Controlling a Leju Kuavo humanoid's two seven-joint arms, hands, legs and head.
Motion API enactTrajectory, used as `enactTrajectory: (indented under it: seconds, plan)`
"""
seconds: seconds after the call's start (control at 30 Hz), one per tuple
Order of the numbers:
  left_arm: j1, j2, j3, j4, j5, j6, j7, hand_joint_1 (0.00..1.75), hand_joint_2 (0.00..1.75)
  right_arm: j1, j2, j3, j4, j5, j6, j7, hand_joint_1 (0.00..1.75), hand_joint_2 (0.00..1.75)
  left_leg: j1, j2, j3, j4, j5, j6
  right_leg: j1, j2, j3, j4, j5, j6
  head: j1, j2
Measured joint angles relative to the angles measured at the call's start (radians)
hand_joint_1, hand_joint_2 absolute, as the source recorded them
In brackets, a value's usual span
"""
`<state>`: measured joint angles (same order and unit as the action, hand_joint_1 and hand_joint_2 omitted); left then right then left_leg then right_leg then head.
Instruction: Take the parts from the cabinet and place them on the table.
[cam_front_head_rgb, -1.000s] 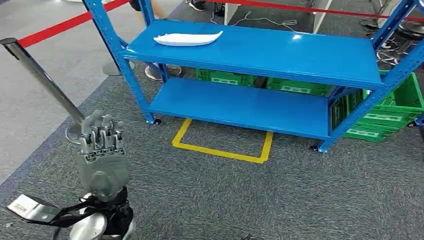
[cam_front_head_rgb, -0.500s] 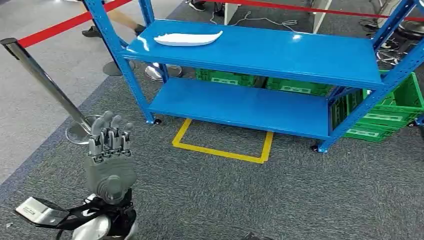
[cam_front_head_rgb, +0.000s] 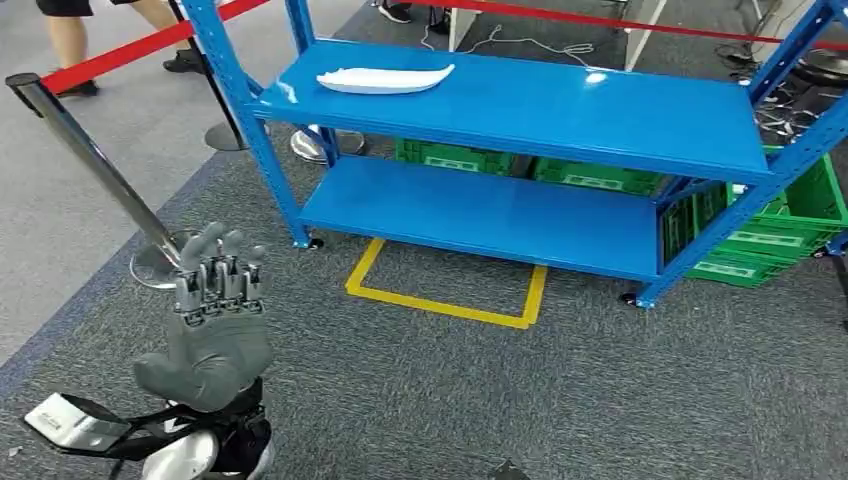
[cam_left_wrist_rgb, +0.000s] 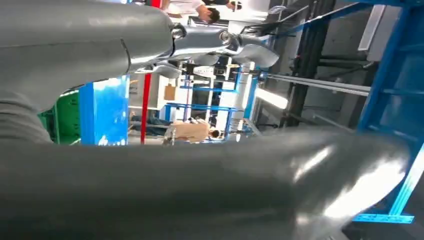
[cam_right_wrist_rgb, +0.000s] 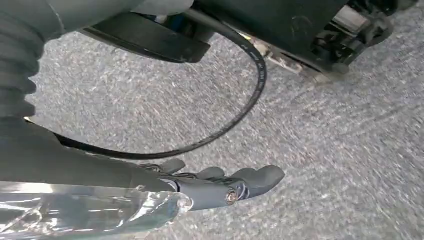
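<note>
While its fingers (cam_front_head_rgb: 222, 270) stand straight up, close side by side with nothing in them and the thumb stuck out to the side, the left hand (cam_front_head_rgb: 212, 325) hangs raised over the grey carpet (cam_front_head_rgb: 420, 390), well short of the blue rack (cam_front_head_rgb: 560, 110). In the left wrist view the hand (cam_left_wrist_rgb: 200, 180) shows as a blurred grey mass close to the lens, with blue uprights behind it.

The right hand (cam_right_wrist_rgb: 220, 187) shows in the right wrist view, low over the carpet (cam_right_wrist_rgb: 325, 140). Its dark fingers (cam_right_wrist_rgb: 260, 177) lie stretched out together and a clear plastic part (cam_right_wrist_rgb: 90, 207) sits beside them; whether the hand holds anything I cannot tell. A black cable (cam_right_wrist_rgb: 240, 95) loops above the carpet there.

The white part (cam_front_head_rgb: 385, 78), a long flat curved piece, lies on the rack's top shelf (cam_front_head_rgb: 600, 100) near its left end, well apart from the left hand. The lower shelf (cam_front_head_rgb: 480, 210) is blue as well. Green crates (cam_front_head_rgb: 770, 235) stand on the floor behind and to the right of the rack. A yellow tape rectangle (cam_front_head_rgb: 445, 300) marks the carpet just in front of the rack. To the left, a shiny metal post (cam_front_head_rgb: 95, 160) leans across the view, carrying a red belt (cam_front_head_rgb: 130, 45). A person's legs (cam_front_head_rgb: 75, 40) stand beyond that belt at the upper left.
</note>
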<state>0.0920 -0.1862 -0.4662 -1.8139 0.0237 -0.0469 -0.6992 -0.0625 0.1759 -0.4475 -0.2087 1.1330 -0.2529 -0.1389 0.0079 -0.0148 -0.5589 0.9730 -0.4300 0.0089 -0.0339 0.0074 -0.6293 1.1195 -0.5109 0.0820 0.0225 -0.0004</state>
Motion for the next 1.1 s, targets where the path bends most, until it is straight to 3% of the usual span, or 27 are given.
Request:
enactTrajectory:
  seconds: [0.13,0.23,0.27,0.3,0.33,0.37,0.4,0.47,0.5,0.6,0.63,0.67,0.7,0.73,0.77,0.8,0.83,0.87,0.9,1.0,1.03,1.1]
  plan:
    - [0.0,0.0,0.0,0.0,0.0,0.0,0.0,0.0,0.0,0.0,0.0,0.0,0.0,0.0,0.0,0.0,0.0,1.75,0.0,0.0,0.0,0.0,0.0,0.0,0.0,0.0,0.0,0.0,0.0,0.0,0.0,0.0]
    - [0.0,0.0,0.0,0.0,0.0,-0.001,0.0,0.0,0.0,-0.001,0.0,0.0,0.0,0.0,0.001,0.0,0.0,1.75,0.0,0.0,0.0,0.0,0.0,0.0,0.0,0.0,-0.014,0.031,-0.015,0.0,0.001,0.0]
    - [0.001,0.0,0.0,0.0,0.0,-0.002,0.0,0.0,0.0,-0.001,0.0,0.0,0.0,-0.001,0.002,0.001,0.0,1.75,-0.001,0.0,0.0,0.0,0.0,0.001,0.0,0.0,-0.027,0.057,-0.026,0.0,0.001,0.0]
    - [0.001,0.0,0.001,0.0,0.0,-0.011,0.0,0.0,0.0,-0.007,0.0,-0.002,0.0,-0.002,0.006,0.012,0.0,1.75,-0.002,0.002,0.0,0.001,-0.002,0.002,0.005,0.0,-0.086,0.185,-0.07,0.002,0.001,0.0]
    - [0.001,0.0,0.001,0.0,0.0,-0.013,0.0,0.0,0.0,-0.009,0.0,-0.003,0.0,-0.002,0.006,0.017,0.0,1.75,-0.002,0.002,0.001,0.001,-0.003,0.001,0.006,0.0,-0.09,0.195,-0.067,0.003,0.0,0.0]
    - [0.001,-0.001,0.004,0.0,-0.002,-0.019,0.0,0.0,0.0,-0.002,-0.001,-0.015,0.0,0.008,-0.007,0.056,0.0,1.75,-0.002,-0.005,0.003,0.024,-0.023,-0.03,0.007,0.004,0.055,-0.094,0.05,-0.011,0.002,0.0]
    - [0.001,-0.004,0.005,0.0,-0.003,-0.021,0.0,0.0,0.0,-0.002,-0.001,-0.015,0.0,0.01,-0.007,0.056,0.0,1.75,0.0,-0.004,0.003,0.018,-0.018,-0.038,0.013,0.008,0.047,-0.082,0.049,-0.028,-0.007,0.0]
    - [0.001,-0.007,0.005,0.0,-0.003,-0.021,0.0,0.0,0.0,-0.003,-0.001,-0.015,0.0,0.011,-0.008,0.056,0.0,1.75,0.003,-0.003,0.003,0.018,-0.025,-0.049,0.01,0.005,0.051,-0.087,0.051,-0.045,-0.005,0.0]
    - [0.0,-0.007,0.005,0.0,-0.003,-0.021,0.0,0.0,0.0,-0.004,-0.001,-0.015,0.0,0.012,-0.008,0.056,0.0,1.75,0.003,0.002,-0.008,0.044,-0.045,-0.053,0.01,0.003,0.052,-0.087,0.051,-0.051,-0.009,0.0]
    - [0.001,-0.006,0.005,0.0,-0.003,-0.021,-0.001,0.0,0.0,-0.003,-0.001,-0.015,0.0,0.015,-0.008,0.056,0.0,1.75,0.003,0.002,-0.124,0.272,-0.15,-0.059,0.011,-0.005,0.052,-0.087,0.048,-0.059,-0.013,0.0]
    - [0.001,-0.006,0.005,0.0,-0.003,-0.021,-0.001,0.0,0.0,-0.003,-0.001,-0.015,0.0,0.018,-0.008,0.056,0.0,1.75,0.003,0.002,-0.157,0.331,-0.162,-0.059,0.011,-0.005,0.052,-0.087,0.048,-0.059,-0.013,0.0]
    - [0.001,-0.006,0.006,0.0,-0.003,-0.023,-0.001,0.0,0.0,-0.003,-0.001,-0.015,0.0,0.018,-0.006,0.056,0.0,1.75,0.003,0.002,-0.166,0.337,-0.147,-0.059,0.011,-0.005,0.053,-0.087,0.047,-0.06,-0.013,0.0]
    - [0.001,-0.006,0.006,0.0,-0.001,-0.025,-0.001,0.0,0.0,-0.003,-0.001,-0.016,0.0,0.013,0.012,0.062,0.0,1.75,0.004,0.002,-0.153,0.301,-0.11,-0.057,0.01,-0.004,0.055,-0.087,0.046,-0.059,-0.013,0.0]
    - [0.001,-0.007,0.006,0.0,0.008,-0.03,-0.001,0.0,0.0,-0.006,-0.001,-0.019,0.0,0.002,0.047,0.077,0.0,0.0,0.005,0.003,-0.119,0.229,-0.061,-0.055,0.009,-0.002,0.058,-0.087,0.045,-0.057,-0.013,0.0]
    - [0.0,-0.008,0.006,0.001,0.019,-0.038,-0.001,0.0,0.0,-0.009,-0.001,-0.024,0.0,0.0,0.076,0.096,0.0,0.0,0.006,0.003,-0.079,0.146,-0.016,-0.055,0.007,0.0,0.061,-0.086,0.043,-0.053,-0.013,0.0]
    - [-0.004,-0.01,0.007,0.004,0.032,-0.045,-0.001,0.0,0.0,-0.01,-0.001,-0.025,0.0,0.004,0.085,0.122,0.0,0.0,0.008,0.006,-0.045,0.077,0.01,-0.056,0.008,0.001,0.063,-0.086,0.04,-0.047,-0.014,0.0]
    - [-0.009,-0.014,0.008,0.011,0.042,-0.052,-0.001,0.0,0.0,-0.012,-0.002,-0.026,0.0,0.009,0.085,0.157,0.0,0.0,0.007,0.006,-0.027,0.038,-0.006,-0.056,0.018,0.003,0.058,-0.078,0.035,-0.037,-0.02,0.0]
    - [-0.011,-0.017,0.009,0.02,0.05,-0.059,-0.001,0.0,0.0,-0.016,-0.002,-0.026,0.0,0.014,0.085,0.207,0.0,0.0,0.007,0.004,-0.034,0.043,-0.009,-0.043,0.017,0.002,0.055,-0.085,0.039,-0.031,-0.014,0.0]
    - [-0.011,-0.02,0.011,0.027,0.052,-0.063,-0.001,0.0,0.0,-0.019,-0.002,-0.029,0.0,0.018,0.085,0.243,0.0,0.0,0.005,0.004,-0.036,0.042,-0.009,-0.039,0.017,0.003,0.055,-0.09,0.042,-0.027,-0.013,0.0]
    - [-0.015,-0.03,0.015,0.042,0.054,-0.067,-0.001,0.0,0.0,-0.017,-0.002,-0.033,0.0,0.023,0.085,0.281,0.0,0.0,0.007,0.004,-0.031,0.037,-0.007,-0.017,0.013,0.0,0.054,-0.079,0.026,-0.013,-0.01,0.0]
    - [-0.017,-0.032,0.015,0.045,0.054,-0.068,-0.001,0.0,0.0,-0.015,-0.002,-0.034,0.0,0.023,0.085,0.282,0.0,0.0,0.006,0.004,-0.03,0.037,-0.008,-0.011,0.015,-0.002,0.031,-0.028,-0.006,-0.013,-0.006,0.0]
    - [-0.02,-0.033,0.018,0.053,0.054,-0.069,-0.001,0.0,0.0,-0.017,-0.002,-0.039,0.0,0.03,0.086,0.288,0.0,0.0,0.0,0.006,-0.03,0.037,-0.011,-0.003,0.019,-0.002,-0.05,0.146,-0.085,-0.014,-0.003,0.0]
